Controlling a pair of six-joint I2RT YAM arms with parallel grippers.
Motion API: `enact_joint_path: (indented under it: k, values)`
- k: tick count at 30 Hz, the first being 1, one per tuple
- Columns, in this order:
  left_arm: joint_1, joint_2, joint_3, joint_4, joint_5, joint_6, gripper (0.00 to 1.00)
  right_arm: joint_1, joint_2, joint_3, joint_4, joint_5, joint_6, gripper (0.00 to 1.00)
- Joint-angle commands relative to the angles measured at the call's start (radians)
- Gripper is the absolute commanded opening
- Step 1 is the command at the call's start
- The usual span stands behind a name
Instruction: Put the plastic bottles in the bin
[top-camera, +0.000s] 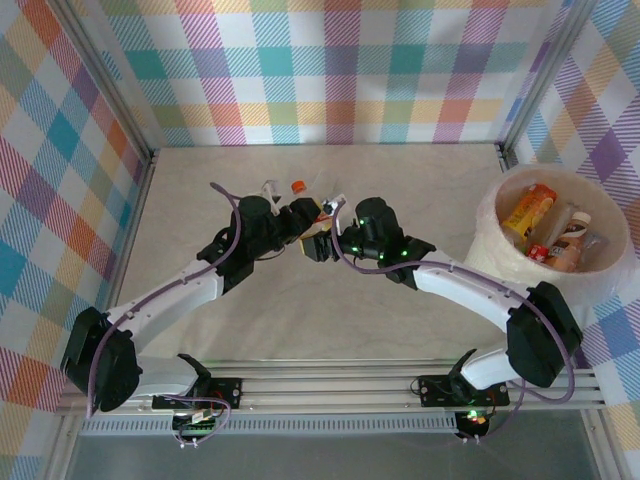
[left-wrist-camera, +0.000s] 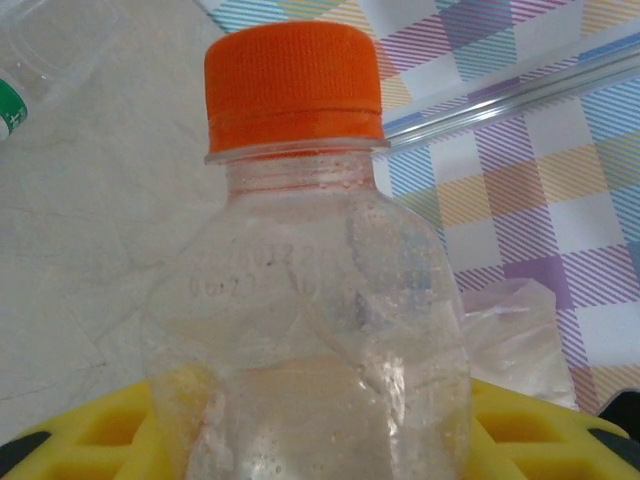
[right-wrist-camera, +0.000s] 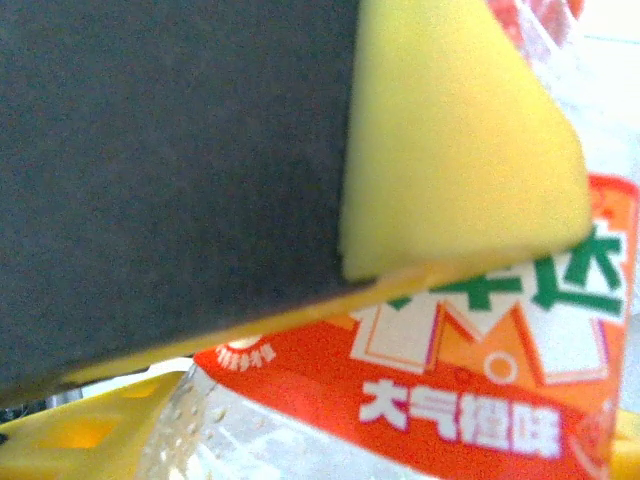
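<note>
A clear plastic bottle (top-camera: 327, 208) with an orange label hangs above the table's middle, between my two grippers. My left gripper (top-camera: 308, 212) is shut on it. In the left wrist view the bottle (left-wrist-camera: 310, 330) stands upright between the yellow fingers (left-wrist-camera: 100, 440), its orange cap (left-wrist-camera: 292, 85) on top. My right gripper (top-camera: 332, 232) is closing round the same bottle (right-wrist-camera: 450, 400), whose label sits between its yellow fingers (right-wrist-camera: 70, 435). The left gripper's black and yellow finger (right-wrist-camera: 200, 150) lies across that view. The bin (top-camera: 490, 215) stands at the far right.
Several bottles (top-camera: 540, 215) lie inside the bin. Another clear bottle (top-camera: 268, 187) lies on the table behind the left gripper; a clear bottle with a green label (left-wrist-camera: 12, 110) shows at the left wrist view's edge. Plaid walls and metal rails close in the table.
</note>
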Motion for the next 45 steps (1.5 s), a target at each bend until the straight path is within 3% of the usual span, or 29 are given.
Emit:
enact_joint_path:
  k: [1, 7, 16, 29, 32, 39, 45]
  values:
    - [-0.023, 0.009, 0.042, -0.051, 0.049, -0.019, 0.53, 0.007, -0.005, -0.009, 0.088, 0.041, -0.036, 0.59]
    - [-0.022, 0.021, 0.075, -0.096, 0.061, -0.009, 0.64, 0.007, -0.021, -0.024, 0.085, 0.049, -0.039, 0.54]
    - [-0.021, -0.012, 0.115, -0.133, 0.068, 0.042, 0.77, 0.007, -0.048, -0.046, 0.050, 0.116, -0.032, 0.53]
    - [-0.022, -0.134, 0.107, -0.130, 0.080, 0.180, 0.95, -0.003, -0.130, -0.037, -0.161, 0.280, -0.062, 0.53]
    - [-0.023, -0.135, 0.112, -0.114, 0.133, 0.223, 1.00, -0.026, -0.150, -0.010, -0.230, 0.293, -0.075, 0.54]
    - [-0.033, -0.106, 0.112, -0.062, 0.209, 0.250, 1.00, -0.121, -0.250, 0.041, -0.362, 0.287, -0.115, 0.53]
    - [-0.107, -0.040, 0.192, -0.115, 0.253, 0.371, 1.00, -0.255, -0.345, 0.133, -0.535, 0.173, -0.117, 0.52]
